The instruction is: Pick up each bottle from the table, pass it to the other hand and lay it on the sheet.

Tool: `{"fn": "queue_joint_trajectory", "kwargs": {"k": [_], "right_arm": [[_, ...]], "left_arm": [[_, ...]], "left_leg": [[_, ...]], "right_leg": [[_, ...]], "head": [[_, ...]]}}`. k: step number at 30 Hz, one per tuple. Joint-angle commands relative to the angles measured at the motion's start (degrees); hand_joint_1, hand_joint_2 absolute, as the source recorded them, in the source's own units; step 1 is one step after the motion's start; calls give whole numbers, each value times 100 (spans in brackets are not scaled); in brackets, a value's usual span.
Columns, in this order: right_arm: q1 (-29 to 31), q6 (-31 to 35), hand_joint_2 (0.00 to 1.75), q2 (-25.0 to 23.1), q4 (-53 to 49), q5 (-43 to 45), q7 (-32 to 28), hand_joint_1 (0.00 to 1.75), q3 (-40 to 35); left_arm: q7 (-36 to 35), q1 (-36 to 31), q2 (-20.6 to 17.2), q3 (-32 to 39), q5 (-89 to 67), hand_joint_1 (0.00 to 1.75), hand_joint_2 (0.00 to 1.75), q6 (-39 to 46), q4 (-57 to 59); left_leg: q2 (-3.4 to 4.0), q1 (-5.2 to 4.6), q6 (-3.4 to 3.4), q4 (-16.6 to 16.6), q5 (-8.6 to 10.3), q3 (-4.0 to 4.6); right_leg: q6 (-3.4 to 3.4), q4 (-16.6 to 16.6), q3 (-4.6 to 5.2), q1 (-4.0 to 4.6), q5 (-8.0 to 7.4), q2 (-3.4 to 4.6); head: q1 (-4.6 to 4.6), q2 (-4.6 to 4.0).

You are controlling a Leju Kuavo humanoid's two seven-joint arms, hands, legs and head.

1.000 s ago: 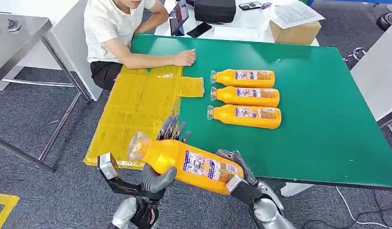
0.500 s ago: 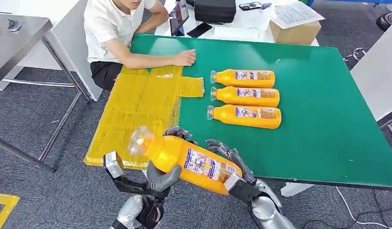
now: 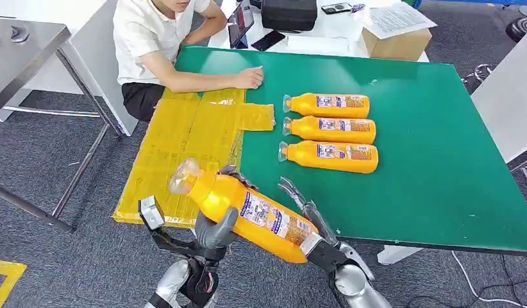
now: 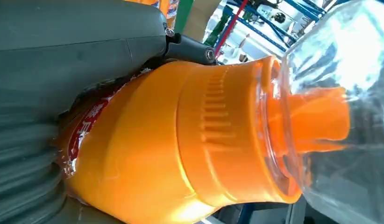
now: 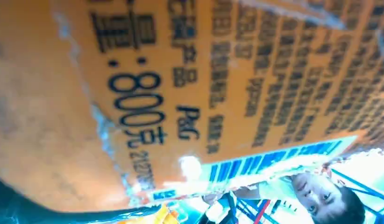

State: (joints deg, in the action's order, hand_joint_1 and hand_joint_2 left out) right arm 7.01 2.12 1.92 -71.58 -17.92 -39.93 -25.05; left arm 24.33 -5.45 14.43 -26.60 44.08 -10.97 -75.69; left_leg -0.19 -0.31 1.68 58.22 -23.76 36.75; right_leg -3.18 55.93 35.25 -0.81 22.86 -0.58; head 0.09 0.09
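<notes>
An orange bottle (image 3: 248,208) with a clear cap hangs tilted over the near edge of the green table (image 3: 434,179), cap toward the yellow sheet (image 3: 184,135). My left hand (image 3: 213,231) grips it just below the neck, thumb under and fingers over the top. The left wrist view has the bottle (image 4: 181,140) close up against the hand's grey cover (image 4: 64,56). My right hand (image 3: 309,212) is beside the bottle's base with its fingers stretched out and apart. In the right wrist view the bottle's label (image 5: 181,70) is close to the camera. Three more bottles (image 3: 330,129) lie in a row on the table.
A person sits at the far left corner, one hand (image 3: 248,78) resting by the sheet's far edge. A cardboard box (image 3: 395,42) and a black bag (image 3: 288,13) stand on the white desk behind. A grey table (image 3: 24,38) is at the left, a white panel (image 3: 504,96) at the right.
My left hand's fingers have closed over the bottle's shoulder. My right hand's fingers have come off its base and straightened. The bottle's cap end has risen slightly.
</notes>
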Motion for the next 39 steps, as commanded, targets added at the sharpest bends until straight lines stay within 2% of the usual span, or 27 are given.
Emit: {"fn": "queue_joint_trajectory", "kwargs": {"k": [1, 2, 3, 4, 5, 6, 7, 8, 9, 12, 16, 17, 18, 19, 21, 22, 24, 29, 30, 31, 33, 34, 36, 37, 39], "right_arm": [[-24, 211, 175, -249, 186, 186, -7, 0, 147], [-91, 367, 175, -340, 114, 192, -7, 0, 283], [-157, 605, 175, -417, 13, 190, -7, 0, 409], [-230, 947, 0, -504, -117, 175, -7, 0, 557], [-355, 1465, 0, -628, -379, 210, -7, 0, 802], [-462, 2002, 0, -688, -640, 145, -7, 0, 950], [-526, 2277, 0, -710, -832, 207, -7, 0, 1060], [-613, 2858, 0, -706, -1230, 457, -7, 0, 1166], [-653, 3154, 0, -677, -1436, 522, -7, 0, 1237], [-746, 3788, 0, -727, -2006, 675, -7, 0, 1528], [-849, 3788, 0, -1260, -2655, 220, -7, 0, 2494], [-849, 3788, 0, -1260, -2655, 220, -7, 0, 2494], [-841, 3788, 0, -1435, -2787, 234, -7, 0, 2793], [-842, 3788, 0, -1472, -2801, 244, -7, 0, 2857], [-836, 3788, 0, -1648, -2980, 115, -7, 0, 3216], [-843, 3788, 0, -1681, -3036, 118, -7, 0, 3311], [-843, 3788, 0, -1681, -3036, 118, -7, 0, 3311], [-850, 3788, 0, -1717, -3058, 106, -7, 0, 3365], [-869, 3788, 0, -1732, -3051, 177, -7, 0, 3379], [-869, 3788, 0, -1710, -3012, 246, -7, 0, 3356], [-854, 3788, 0, -1723, -2943, 234, -7, 0, 3328], [-846, 3788, 0, -1718, -2880, 264, -7, 0, 3272], [-838, 3788, 0, -1637, -2691, 413, -7, 0, 3071], [-844, 3788, 0, -1611, -2631, 393, -7, 0, 2998], [-811, 3788, 0, -1530, -2497, 408, -7, 0, 2833]], "left_arm": [[-137, -49, -101, 504, 188, 175, 175, 589, 133], [-147, -17, -137, 632, 202, 175, 175, 705, 28], [-76, -9, -179, 716, 54, 175, 175, 880, -37], [87, -17, -231, 769, -300, 175, 175, 1204, -95], [266, -48, -308, 816, -925, 175, 175, 1769, -144], [388, -82, -356, 844, -1406, 175, 175, 2189, -140], [404, -106, -378, 899, -1574, 175, 175, 2328, -123], [465, -117, -380, 1004, -1796, 175, 175, 2503, -133], [470, -119, -382, 1078, -1869, 175, 175, 2539, -153], [405, -103, -335, 1244, -1881, 175, 175, 2528, -235], [122, -121, -277, 1374, -1530, 175, 175, 2326, -322], [122, -121, -277, 1374, -1530, 175, 175, 2326, -322], [73, -137, -242, 1422, -1446, 175, 175, 2318, -327], [56, -142, -233, 1434, -1421, 175, 175, 2315, -326], [76, -215, -232, 1457, -1635, 175, 175, 2675, -245], [209, -311, -291, 1373, -2160, 175, 175, 3127, -103], [209, -311, -291, 1373, -2160, 175, 175, 3127, -103], [276, -392, -311, 1329, -2364, 175, 175, 3281, 28], [495, -511, -388, 1227, -3218, 175, 175, 4050, 279], [494, -560, -374, 1234, -3340, 175, 175, 4184, 367], [451, -687, -434, 1213, -3521, 175, 175, 4267, 628], [510, -783, -490, 1132, -3966, 175, 175, 4583, 810], [441, -981, -568, 1014, -4885, 175, 175, 5097, 1212], [313, -1053, -573, 1066, -5363, 175, 175, 5097, 1365], [-65, -1236, -610, 1123, -6678, 175, 175, 5097, 1738]], "left_leg": [[10, 5, -12, -7, -14, -39], [6, 3, -8, -8, -6, -23], [10, 4, -13, -8, -14, -40], [17, 6, -18, -7, -23, -58], [14, 4, -13, -7, -14, -35], [19, 5, -18, -6, -21, -51], [15, 4, -13, -4, -11, -25], [15, 3, -16, -3, -17, -39], [0, 1, -10, -1, -7, -13], [15, -1, -11, -3, -15, -34], [5, 3, -18, 11, -26, -47], [9, 9, -30, 13, -49, -92], [0, 11, -31, 20, -53, -92], [1, 1, -10, 0, -5, -17], [-5, 7, -18, 3, -21, -48], [-8, 1, -10, 0, -7, -22], [0, 6, -16, 1, -20, -50], [-3, 3, -10, -4, -8, -32], [3, 5, -15, -5, -17, -54], [-1, 3, -10, -6, -6, -32], [-9, 7, -16, -10, -14, -62], [-6, 2, -11, -9, -4, -38], [-4, 6, -19, -10, -14, -65], [0, 4, -11, -8, -4, -36], [-1, 4, -10, -12, -2, -37]], "right_leg": [[13, -6, -35, 5, 10, 13], [9, -6, -19, 3, 5, 8], [13, -5, -35, 4, 11, 12], [19, -2, -49, 6, 19, 20], [13, -3, -28, 4, 10, 16], [18, 2, -39, 5, 17, 22], [13, 2, -17, 3, 9, 16], [17, 6, -30, 3, 15, 16], [11, 7, -8, 0, 9, 1], [13, 7, -25, -2, 14, 16], [21, 21, -36, 2, 30, 0], [33, 27, -78, 7, 51, 7], [35, 30, -84, 10, 57, 2], [11, 5, -12, 1, 8, -1], [20, 7, -45, 6, 25, -5], [12, 6, -18, 0, 12, -10], [19, 6, -44, 5, 22, 0], [12, 0, -26, 2, 11, -5], [17, -2, -46, 4, 18, 3], [12, -2, -27, 2, 9, -3], [19, -5, -59, 6, 19, -11], [13, -4, -32, 1, 9, -8], [21, -3, -58, 5, 19, -5], [13, -5, -30, 4, 6, -2], [12, -9, -31, 3, 4, -3]], "head": [[2, 0], [2, 0], [0, 0], [4, 0], [2, 0], [4, 0], [2, 0], [0, 0], [2, 0], [2, 0], [9, 0], [2, 0], [2, 0], [2, 0], [0, 0], [4, 0], [4, 0], [2, 0], [0, 0], [0, 0], [2, 0], [2, 0], [2, 0], [2, 0], [2, 0]]}}
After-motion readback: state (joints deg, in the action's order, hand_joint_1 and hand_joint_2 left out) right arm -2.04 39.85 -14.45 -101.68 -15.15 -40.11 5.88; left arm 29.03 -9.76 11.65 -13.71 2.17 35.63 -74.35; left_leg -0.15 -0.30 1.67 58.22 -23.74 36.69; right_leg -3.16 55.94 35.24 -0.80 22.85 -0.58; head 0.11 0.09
